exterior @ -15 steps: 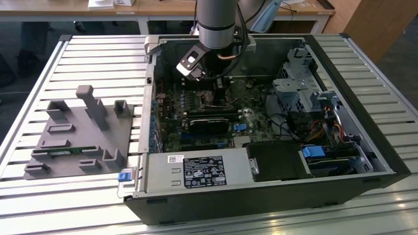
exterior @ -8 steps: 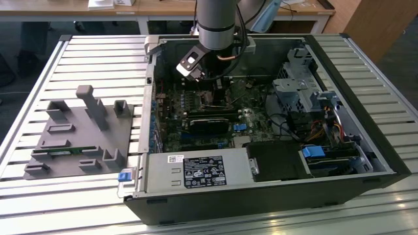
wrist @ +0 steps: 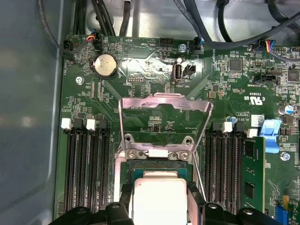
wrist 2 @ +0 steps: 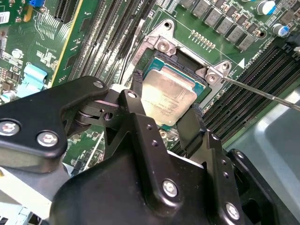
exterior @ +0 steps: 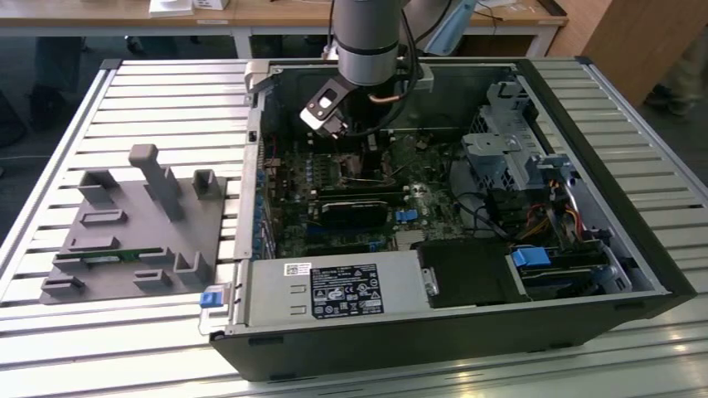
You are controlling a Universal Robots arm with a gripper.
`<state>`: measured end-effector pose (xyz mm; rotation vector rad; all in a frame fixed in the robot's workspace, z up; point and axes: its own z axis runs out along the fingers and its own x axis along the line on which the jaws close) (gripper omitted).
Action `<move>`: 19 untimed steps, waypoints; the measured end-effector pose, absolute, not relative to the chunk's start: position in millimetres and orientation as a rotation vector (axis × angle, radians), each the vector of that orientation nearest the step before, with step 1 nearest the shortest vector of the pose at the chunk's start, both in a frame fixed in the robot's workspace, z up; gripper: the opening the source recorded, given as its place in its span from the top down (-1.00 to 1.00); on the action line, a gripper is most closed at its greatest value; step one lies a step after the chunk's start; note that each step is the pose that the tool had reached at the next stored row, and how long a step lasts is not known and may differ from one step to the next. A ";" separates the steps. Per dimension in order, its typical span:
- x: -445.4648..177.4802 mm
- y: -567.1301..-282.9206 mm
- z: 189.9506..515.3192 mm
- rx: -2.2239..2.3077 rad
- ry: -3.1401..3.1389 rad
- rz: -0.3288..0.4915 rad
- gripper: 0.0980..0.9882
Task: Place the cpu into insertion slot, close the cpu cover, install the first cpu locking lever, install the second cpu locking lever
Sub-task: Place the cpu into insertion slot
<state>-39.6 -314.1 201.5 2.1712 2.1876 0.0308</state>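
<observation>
1. An open computer case (exterior: 443,348) lies on the slatted table (exterior: 166,91), with a fixture block (exterior: 122,240) beside it, to the exterior view's left.
2. The gripper (exterior: 332,124) reaches down inside the case, over the circuit board (wrist: 84,101).
3. The cpu (wrist 2: 166,101) sits over the insertion slot (wrist 2: 185,60), pinched between the fingers (wrist 2: 192,126).
4. The cpu cover (wrist: 164,101) stands tilted up from one edge of the slot.
5. Memory slots (wrist: 86,173) flank the slot on both sides.

My gripper (wrist 2: 166,105) has matt black fingers (wrist 2: 140,126) with shiny metal screws (wrist 2: 169,187). The cpu (wrist 2: 168,99) has a pale, brushed satin metal top. The cpu cover (wrist: 161,99) is bare bright sheet metal; the circuit board (wrist: 140,61) is smooth, glossy green.
</observation>
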 end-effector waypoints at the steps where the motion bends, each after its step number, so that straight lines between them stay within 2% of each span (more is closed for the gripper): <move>1: -39.5 -314.1 201.0 2.173 2.186 0.031 0.00; 19: -38.0 -313.6 194.1 2.183 2.173 0.027 0.00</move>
